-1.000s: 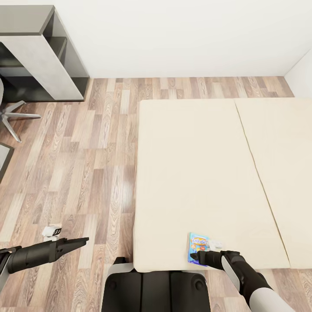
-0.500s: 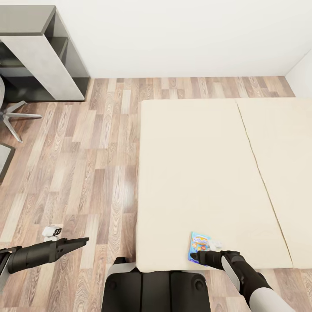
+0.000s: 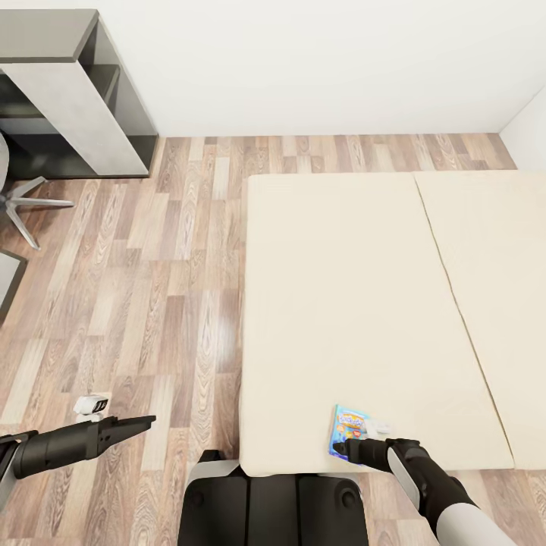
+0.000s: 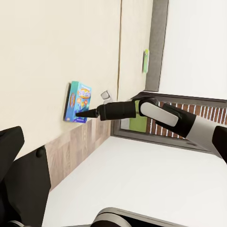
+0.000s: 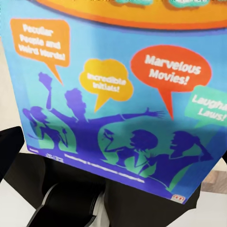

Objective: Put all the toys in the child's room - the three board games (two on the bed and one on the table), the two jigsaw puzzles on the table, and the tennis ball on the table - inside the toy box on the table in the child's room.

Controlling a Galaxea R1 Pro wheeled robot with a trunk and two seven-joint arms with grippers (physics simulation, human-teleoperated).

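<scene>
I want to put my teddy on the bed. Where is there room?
Almost all of the bed is bare beige mattress, from the wall-side edge down past the seam on the right half. One busy spot is the near edge, where the blue board game lies with the right gripper at it.

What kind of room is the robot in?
Most likely a bedroom. There is a wide beige bed on a wooden plank floor, a grey shelf unit by the white wall, and a colourful board game near the bed's edge.
</scene>
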